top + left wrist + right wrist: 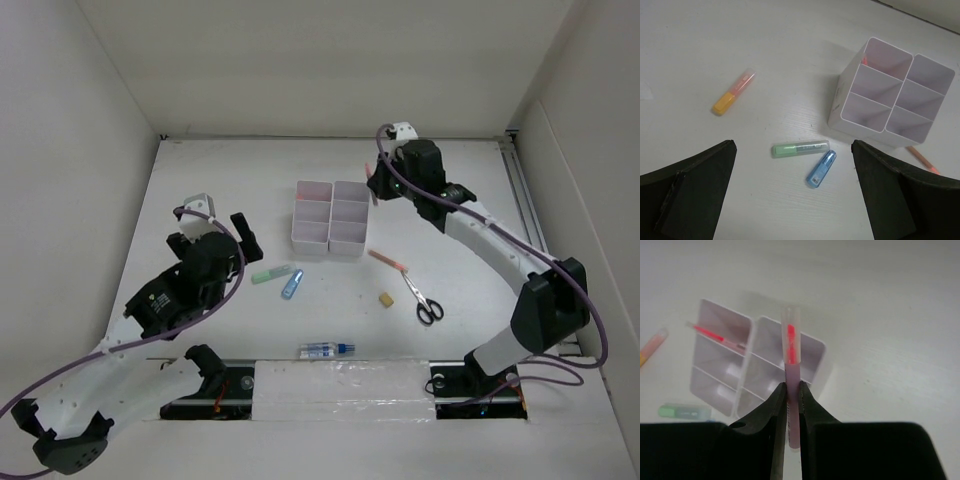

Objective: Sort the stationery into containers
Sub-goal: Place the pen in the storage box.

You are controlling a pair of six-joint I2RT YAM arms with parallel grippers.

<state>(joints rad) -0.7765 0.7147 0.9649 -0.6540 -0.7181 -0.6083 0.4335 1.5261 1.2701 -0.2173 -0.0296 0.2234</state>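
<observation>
White table [220,200] bears the organizer [811,359]. Right fingers [776,415] pinch a thin pink pen [791,350] low on its barrel: light, stiff, probably slippery. Left fingers [695,190] spread wide.

The white organizer [312,242] sits mid-worktop [200,170]. The right end effector [375,186] hangs just beside its far right corner, with a thin pink pen [369,172] at its tip. Nearer lie a green marker [270,274], blue tube [292,284], orange pen [388,260], scissors [424,301], tan eraser [384,298] and bottle [327,350]. The left end effector [246,235] gapes wide.
</observation>
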